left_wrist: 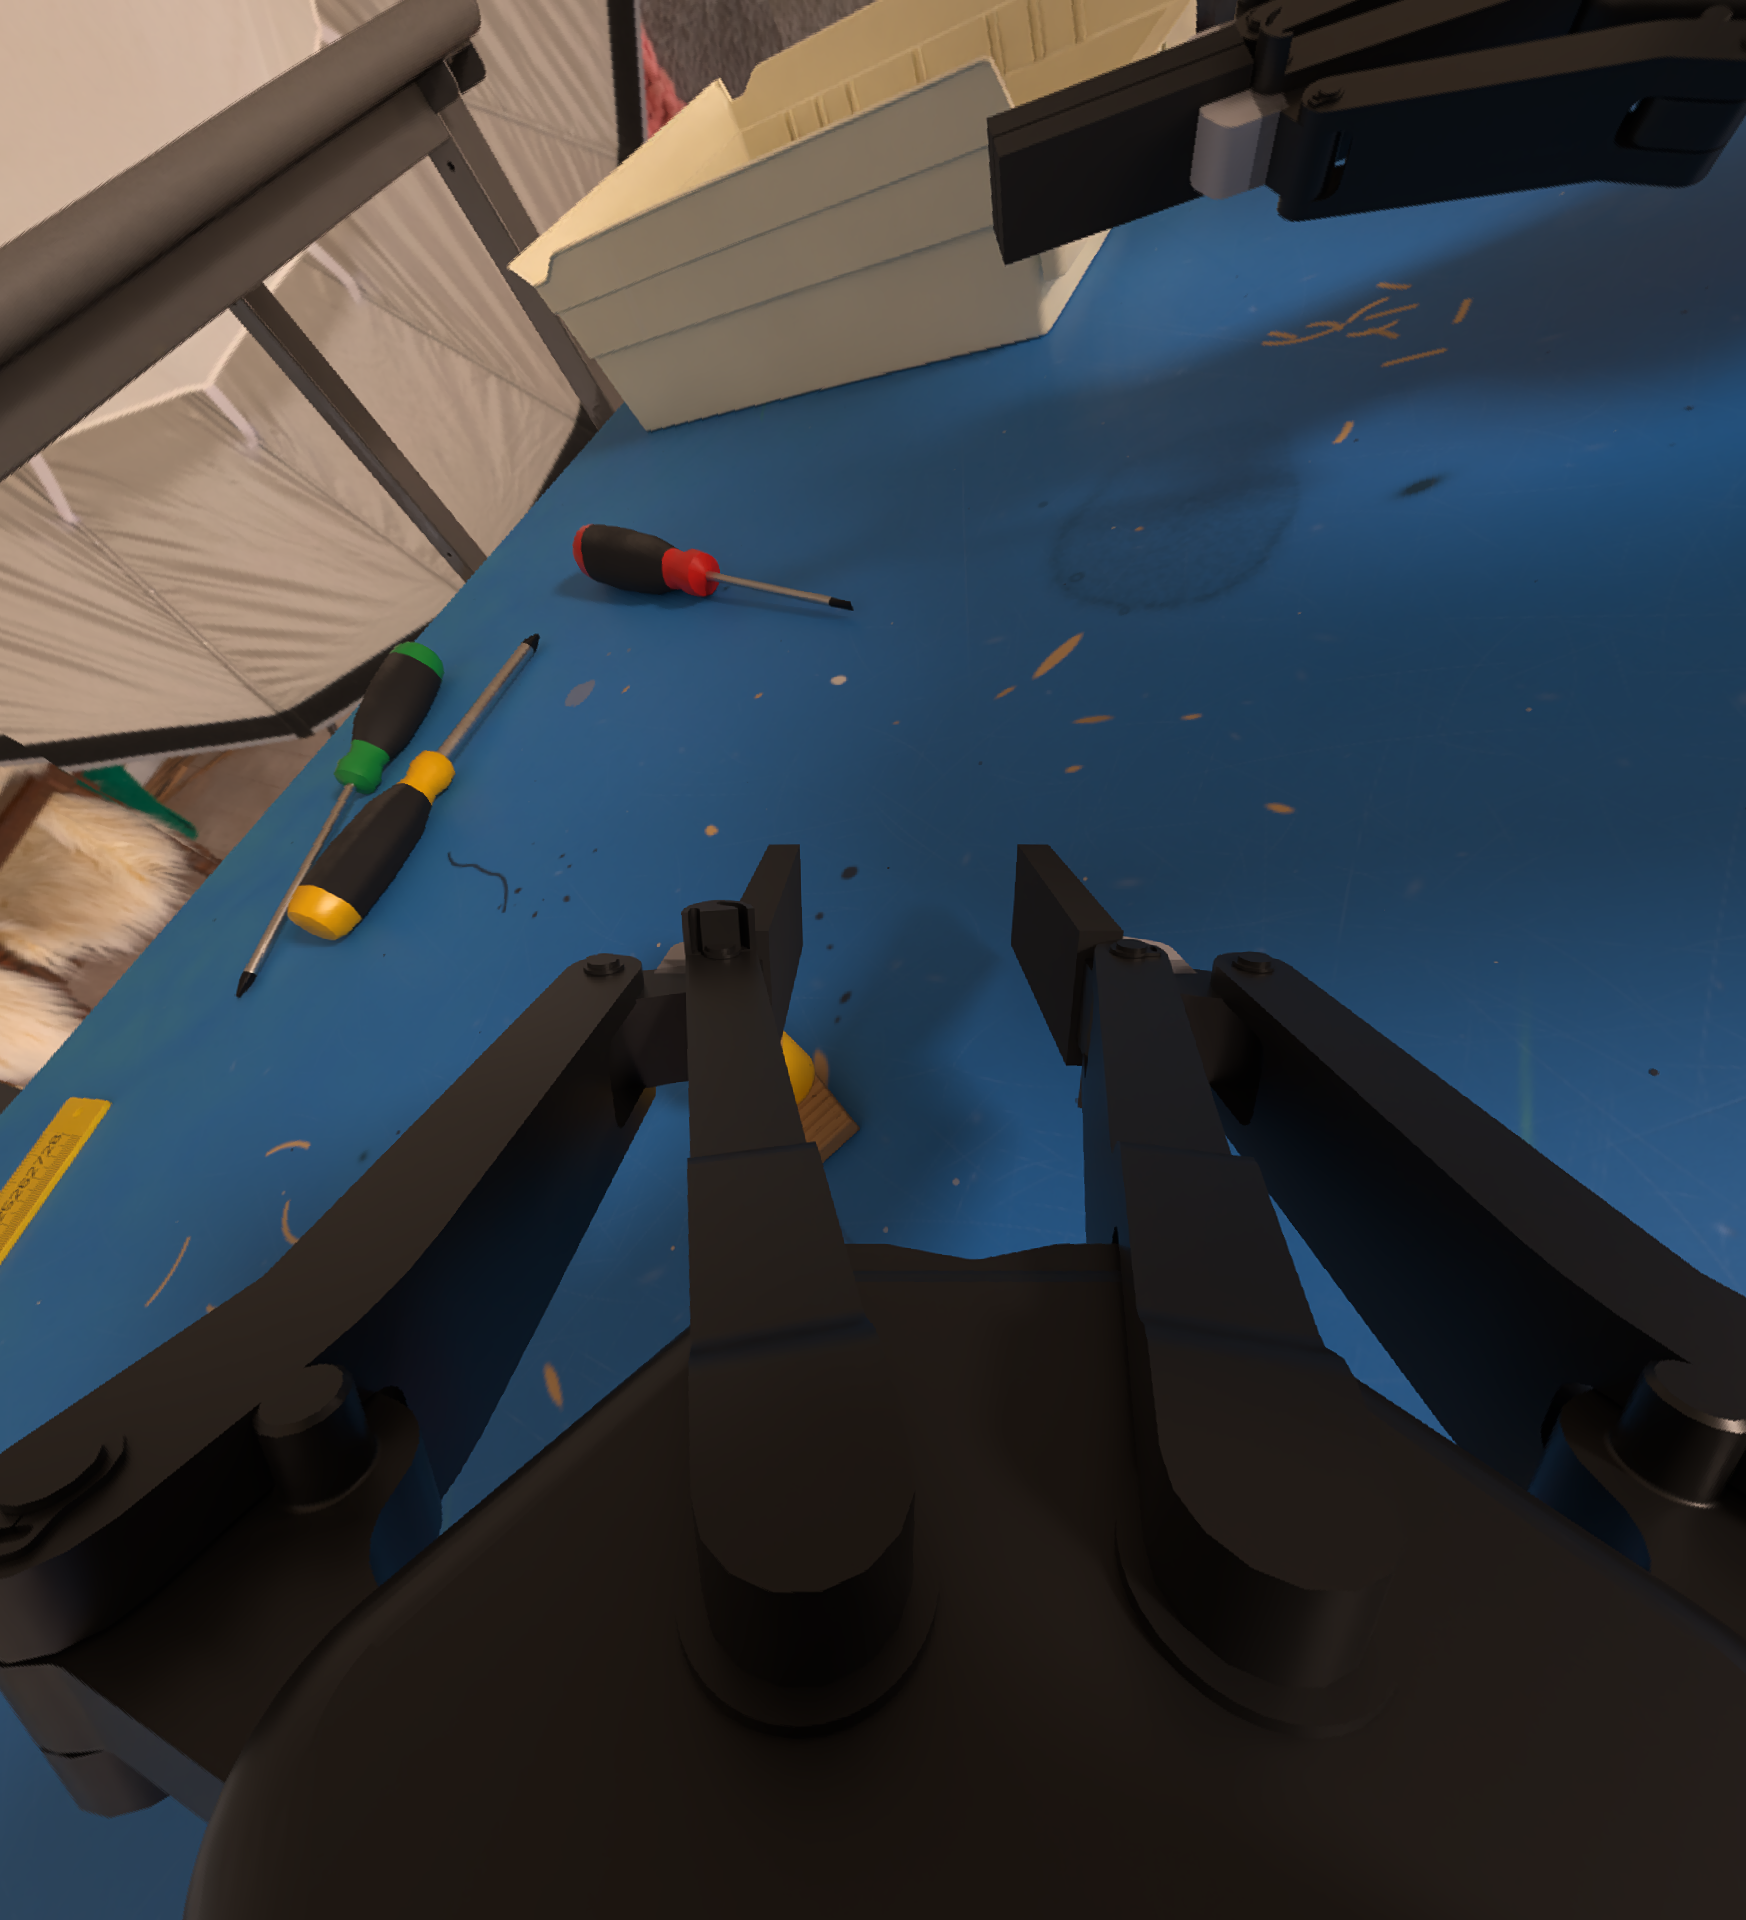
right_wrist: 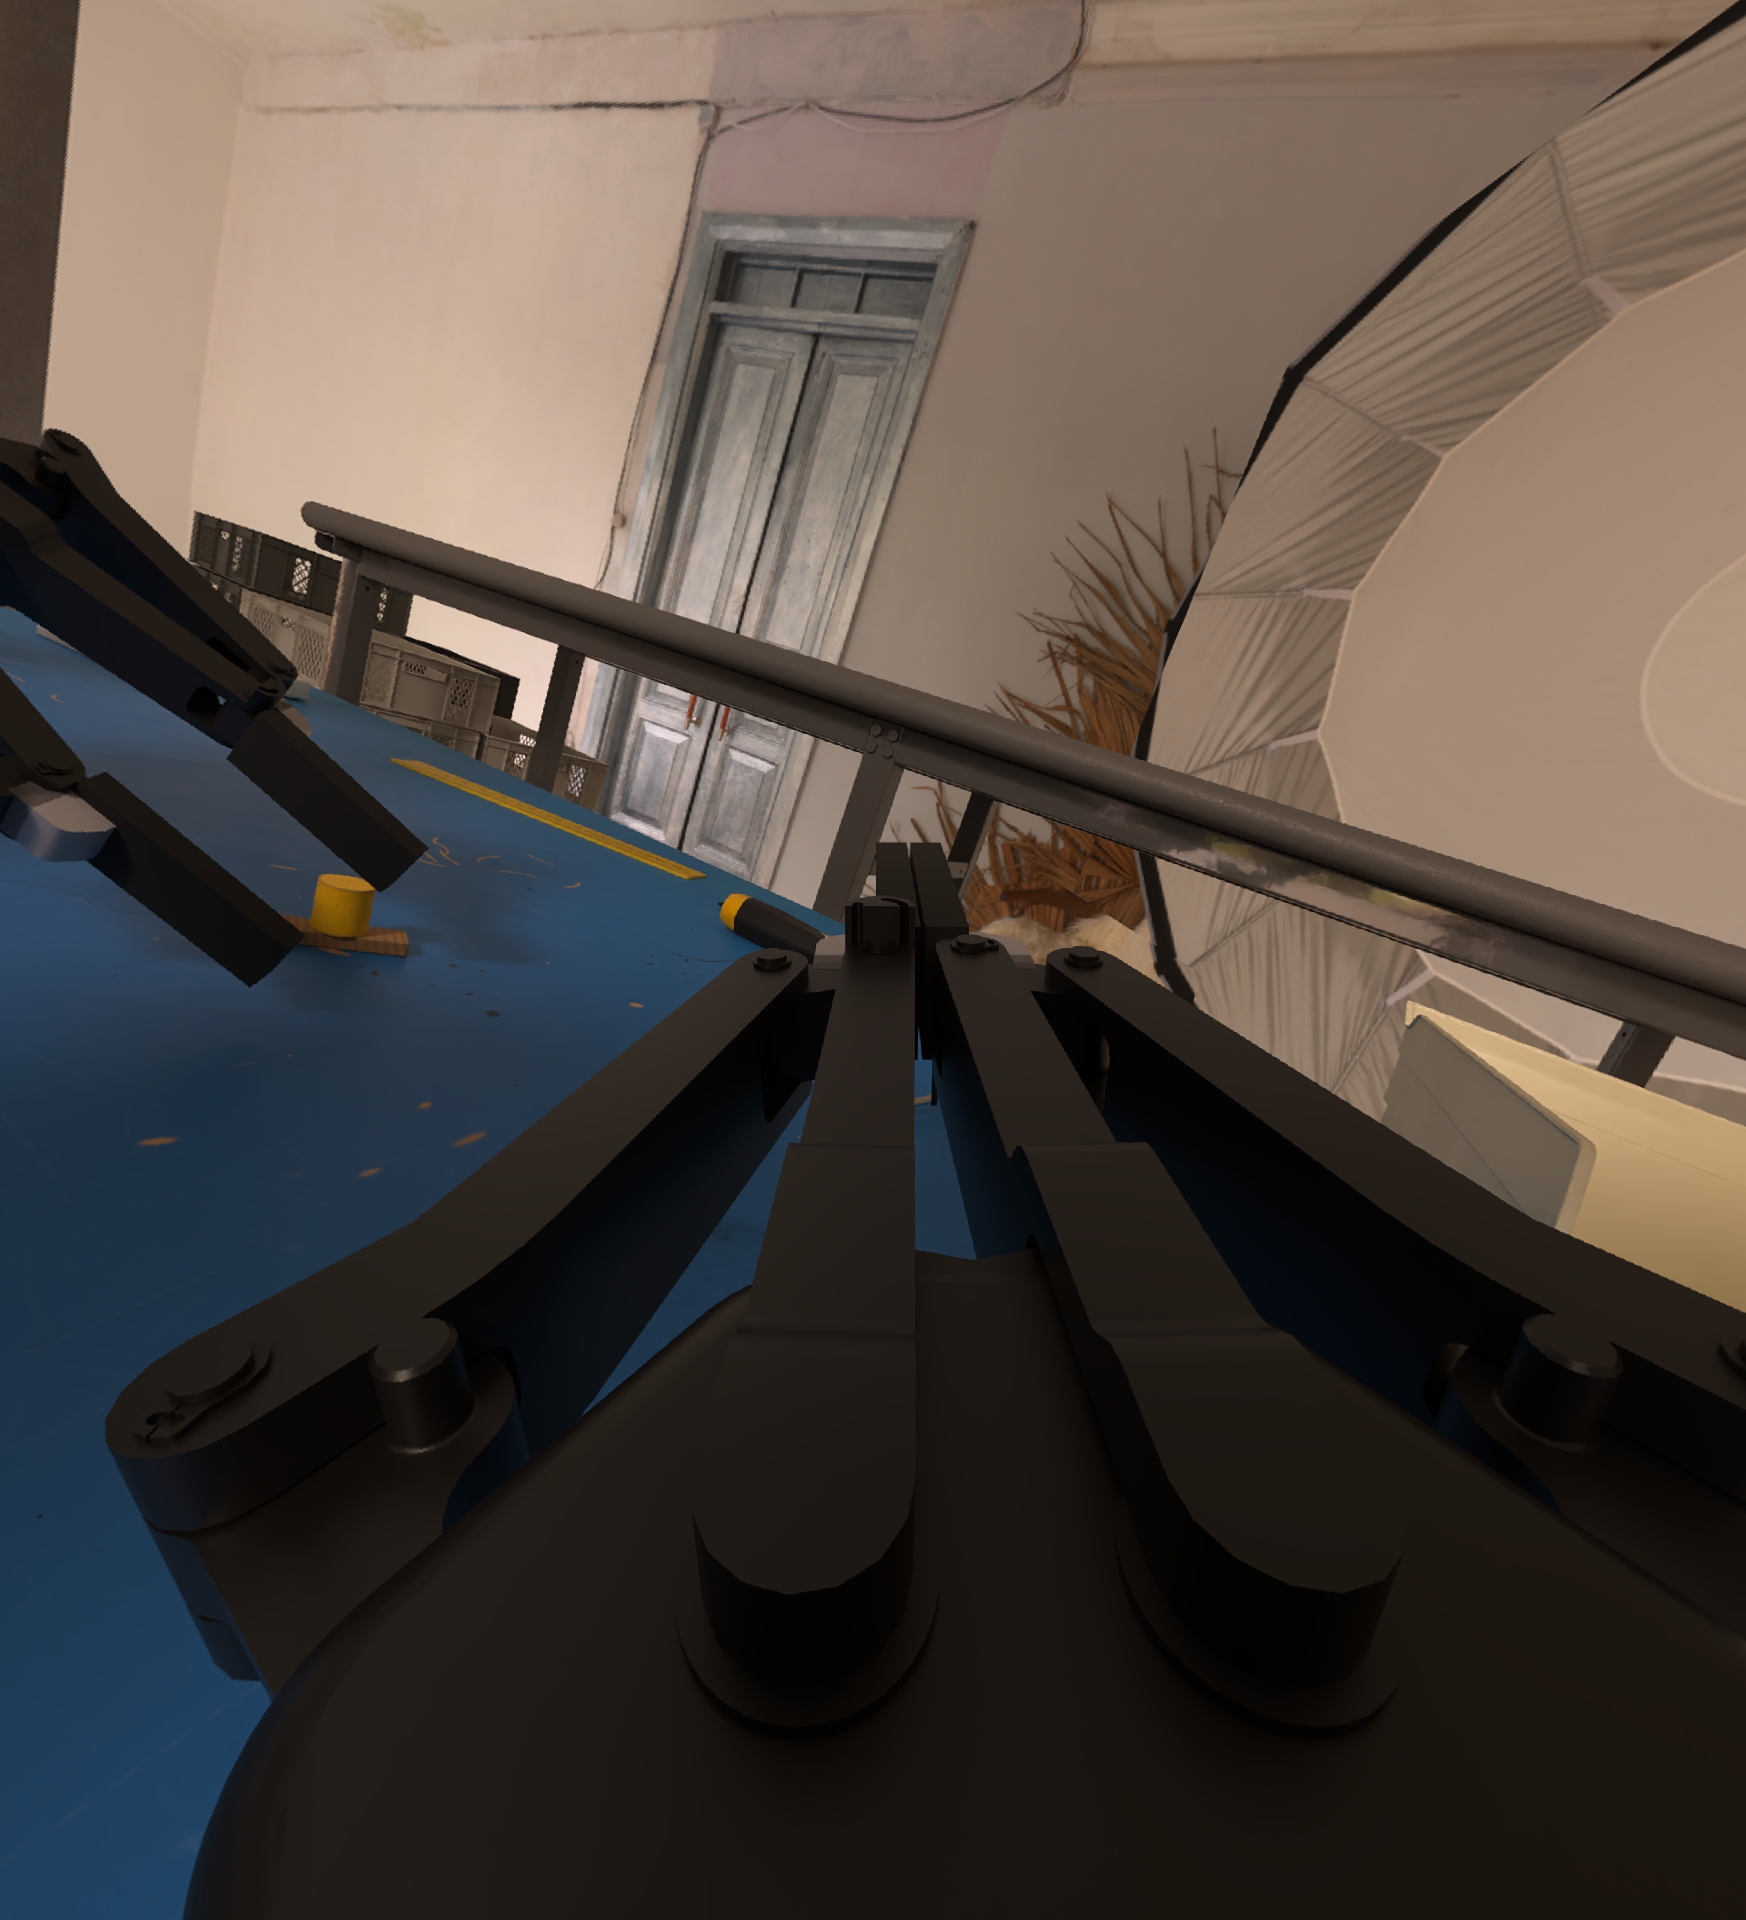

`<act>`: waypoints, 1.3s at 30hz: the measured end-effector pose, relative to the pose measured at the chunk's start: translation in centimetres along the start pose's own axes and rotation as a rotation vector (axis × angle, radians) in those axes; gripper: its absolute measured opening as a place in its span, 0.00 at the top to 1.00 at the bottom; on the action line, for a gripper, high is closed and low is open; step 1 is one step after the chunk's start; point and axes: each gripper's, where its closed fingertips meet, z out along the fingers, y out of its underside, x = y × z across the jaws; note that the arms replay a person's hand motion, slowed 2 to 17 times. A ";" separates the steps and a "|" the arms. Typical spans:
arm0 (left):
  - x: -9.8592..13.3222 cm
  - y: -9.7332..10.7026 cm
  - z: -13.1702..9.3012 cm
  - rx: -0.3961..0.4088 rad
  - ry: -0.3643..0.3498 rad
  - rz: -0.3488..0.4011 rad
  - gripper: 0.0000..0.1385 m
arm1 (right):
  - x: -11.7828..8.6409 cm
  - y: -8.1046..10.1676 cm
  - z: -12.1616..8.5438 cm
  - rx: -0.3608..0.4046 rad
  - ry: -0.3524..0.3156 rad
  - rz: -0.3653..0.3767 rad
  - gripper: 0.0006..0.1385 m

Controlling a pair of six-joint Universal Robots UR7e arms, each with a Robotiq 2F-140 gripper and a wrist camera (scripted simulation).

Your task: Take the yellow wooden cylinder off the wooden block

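My left gripper (left_wrist: pixel 908 883) hangs low over the blue desk (left_wrist: pixel 1264 831) with its jaws spread apart and nothing between them. The yellow cylinder (left_wrist: pixel 796 1062) peeks out from behind the left finger in my left wrist view, standing on the thin wooden block (left_wrist: pixel 833 1127), so it sits just off the line between the fingers. From the right wrist view I can see it better: the cylinder (right_wrist: pixel 342 905) stands upright on the flat block (right_wrist: pixel 370 943), and the two dark pads of the left gripper (right_wrist: pixel 329 883) are both on the near side of it, not around it. I cannot tell whether either pad touches it.

My right gripper (right_wrist: pixel 907 868) is clenched, its fingers pressed together with nothing held, and it points out past the desk's edge toward a grey rail (right_wrist: pixel 952 727). In the left wrist view it (left_wrist: pixel 999 187) shows in the top right corner, above a cream bin (left_wrist: pixel 796 270) that sits at the far edge of the desk.

Along the left edge of the desk lie three screwdrivers: one with a red collar (left_wrist: pixel 656 561) nearer the bin, one with green ends (left_wrist: pixel 386 717), and one with yellow ends (left_wrist: pixel 370 847), the last two lying side by side. A yellow ruler (left_wrist: pixel 12 1226) lies along the same edge, nearer the corner. Small wood shavings are scattered across the surface.
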 end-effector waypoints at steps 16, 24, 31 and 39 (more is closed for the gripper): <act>-0.8 0.2 0.7 -0.061 -0.059 0.024 0.64 | -0.5 0.1 0.1 -0.008 -0.012 -0.026 1.00; -1.2 0.7 1.0 -0.098 -0.082 0.028 0.65 | -0.5 0.1 0.1 -0.009 -0.011 -0.033 1.00; -1.7 0.9 1.1 -0.109 -0.111 0.024 0.66 | -0.5 0.1 0.1 -0.010 -0.011 -0.032 1.00; -3.7 1.7 0.9 -0.157 -0.231 -0.006 0.69 | -0.5 0.1 0.1 -0.009 -0.013 -0.032 1.00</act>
